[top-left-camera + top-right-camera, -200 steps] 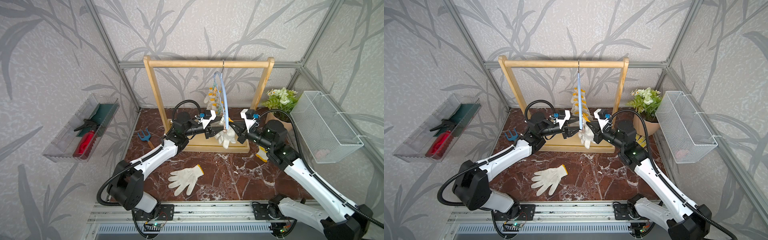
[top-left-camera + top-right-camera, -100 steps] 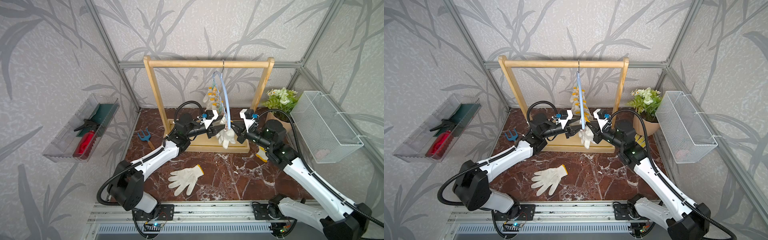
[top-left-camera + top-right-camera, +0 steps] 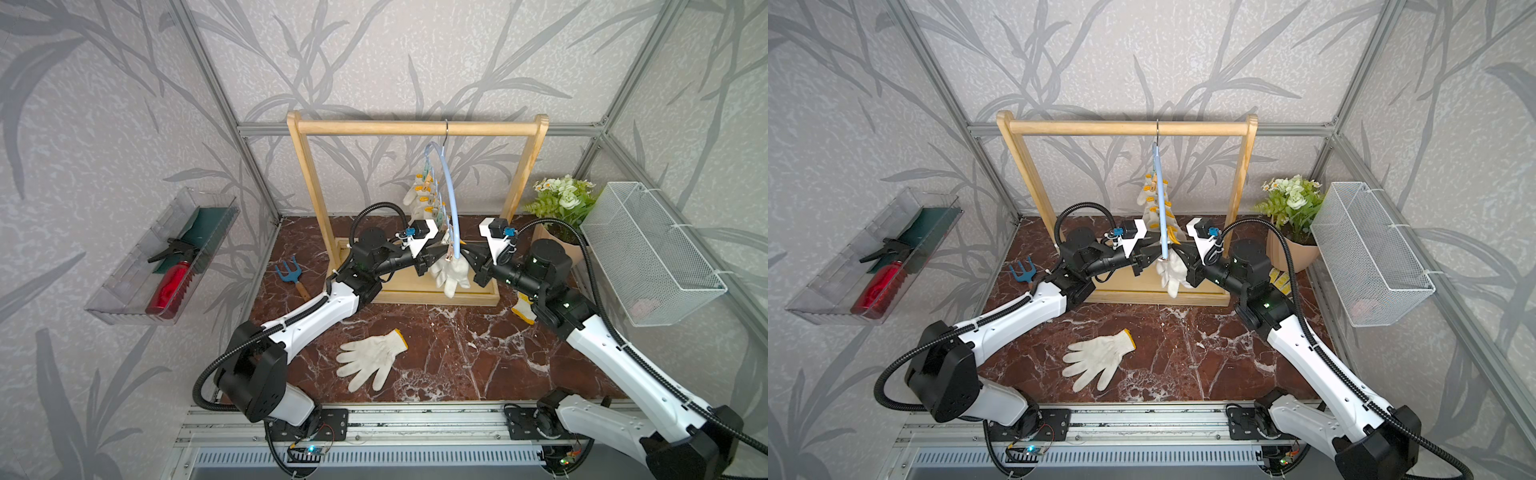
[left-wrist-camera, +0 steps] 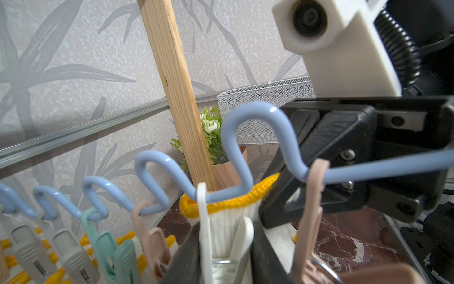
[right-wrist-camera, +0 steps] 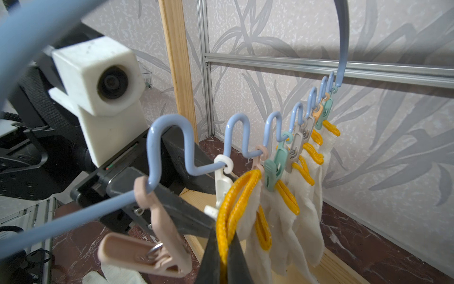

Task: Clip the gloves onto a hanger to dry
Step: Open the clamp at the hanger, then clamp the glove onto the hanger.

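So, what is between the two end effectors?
A glove just under the hanger, shown in both top views; the left end effector is closing on its white clip, the right end effector pinches it.

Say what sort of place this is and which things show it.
Probably a robot test booth dressed as a garden utility corner: two robot arms on a metal rail, wallpapered panels in an aluminium frame, and a wooden rack holding a clip hanger of work gloves.

Bright, even, diffuse light in both top views, barely a shadow on the worktop (image 3: pixel 457 357); wide-lens stretch splays the frame posts (image 3: pixel 214 75) toward the corners. Wrist views: hanger wire (image 5: pixel 22 37) and white clip (image 4: pixel 205 221) up close go soft, small glints on the wire's bends.
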`<state>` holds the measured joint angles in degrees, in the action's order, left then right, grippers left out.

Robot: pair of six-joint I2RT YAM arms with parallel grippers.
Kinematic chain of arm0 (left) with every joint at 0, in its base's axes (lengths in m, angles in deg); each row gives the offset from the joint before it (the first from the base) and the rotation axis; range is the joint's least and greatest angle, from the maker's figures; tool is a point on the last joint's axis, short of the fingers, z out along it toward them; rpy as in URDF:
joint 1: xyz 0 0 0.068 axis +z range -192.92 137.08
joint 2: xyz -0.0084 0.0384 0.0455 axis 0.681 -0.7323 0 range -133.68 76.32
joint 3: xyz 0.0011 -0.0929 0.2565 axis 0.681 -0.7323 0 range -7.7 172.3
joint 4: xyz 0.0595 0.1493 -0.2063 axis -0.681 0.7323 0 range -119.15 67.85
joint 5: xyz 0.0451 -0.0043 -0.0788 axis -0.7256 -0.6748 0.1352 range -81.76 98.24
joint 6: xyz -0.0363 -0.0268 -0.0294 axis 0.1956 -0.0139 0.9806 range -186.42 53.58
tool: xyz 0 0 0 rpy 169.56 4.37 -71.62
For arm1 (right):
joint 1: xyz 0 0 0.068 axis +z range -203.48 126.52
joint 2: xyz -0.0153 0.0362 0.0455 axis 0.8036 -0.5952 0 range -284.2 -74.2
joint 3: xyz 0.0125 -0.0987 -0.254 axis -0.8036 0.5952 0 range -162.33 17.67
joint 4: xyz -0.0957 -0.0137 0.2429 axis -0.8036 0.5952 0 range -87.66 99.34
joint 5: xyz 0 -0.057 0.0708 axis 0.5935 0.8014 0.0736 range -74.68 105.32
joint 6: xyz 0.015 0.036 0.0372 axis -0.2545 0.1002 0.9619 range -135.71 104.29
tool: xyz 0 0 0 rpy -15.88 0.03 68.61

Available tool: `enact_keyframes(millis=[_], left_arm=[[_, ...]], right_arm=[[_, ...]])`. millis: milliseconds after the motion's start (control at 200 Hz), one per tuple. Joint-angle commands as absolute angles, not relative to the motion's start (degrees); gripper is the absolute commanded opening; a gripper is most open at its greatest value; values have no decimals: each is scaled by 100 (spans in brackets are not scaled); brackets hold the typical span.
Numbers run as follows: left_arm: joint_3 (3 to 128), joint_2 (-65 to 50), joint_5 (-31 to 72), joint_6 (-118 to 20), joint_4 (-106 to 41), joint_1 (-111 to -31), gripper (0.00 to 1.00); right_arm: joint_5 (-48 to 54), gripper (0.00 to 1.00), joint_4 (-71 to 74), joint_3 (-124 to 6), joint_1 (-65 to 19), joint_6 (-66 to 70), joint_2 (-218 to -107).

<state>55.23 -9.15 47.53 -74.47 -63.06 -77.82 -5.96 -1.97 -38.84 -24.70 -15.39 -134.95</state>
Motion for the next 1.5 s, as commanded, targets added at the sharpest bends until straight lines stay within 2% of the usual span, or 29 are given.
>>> enact_keyframes(millis=[0,230,485,700,920,1065,1285,1495], left_arm=[[5487,-709,4713,-7504,-6440,-7817,27],[5444,-717,4638,-7505,-6439,-7817,19],[5413,-700,4501,-7462,-6361,-7809,2],[5322,-660,4450,-7376,-6284,-7810,0],[5251,-599,4738,-7538,-6156,-7799,15],[5318,-618,4706,-7508,-6247,-7803,16],[5408,-611,4758,-7464,-6302,-7806,32],[5411,-633,4895,-7348,-6428,-7800,40]], right_arm=[[-618,0,-185,-3973,-2448,-1628,-13537],[-500,0,-65,-3807,-2454,-1724,-13601],[-695,0,234,-3702,-2583,-1755,-13775],[-1267,0,322,-3674,-2728,-1844,-14052],[-1114,0,13,-3760,-2737,-1650,-13951],[-1207,0,-96,-4057,-2737,-1499,-13915],[-1263,0,-220,-4200,-2737,-1388,-13891],[-1333,0,-231,-4234,-2737,-1357,-13830]])
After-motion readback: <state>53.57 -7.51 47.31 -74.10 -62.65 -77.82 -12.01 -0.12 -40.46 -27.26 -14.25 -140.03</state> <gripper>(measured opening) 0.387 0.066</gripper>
